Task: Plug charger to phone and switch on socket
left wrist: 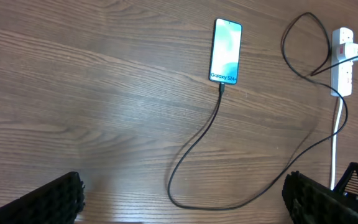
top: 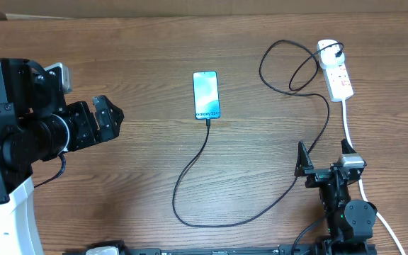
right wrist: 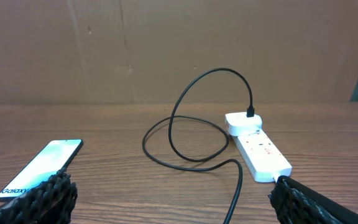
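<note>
Plugging looks done: charger meets phone, left gripper and right gripper gape empty, and the socket switch likely needs pressing next.

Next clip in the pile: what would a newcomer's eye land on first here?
The lit phone lies face up mid-table. The black charger cable meets its near short end, then sweeps in a wide loop to the white socket strip at the far right. Both arms are clear of everything: the left gripper is open at the left edge and the right gripper is open at the near right.
</note>
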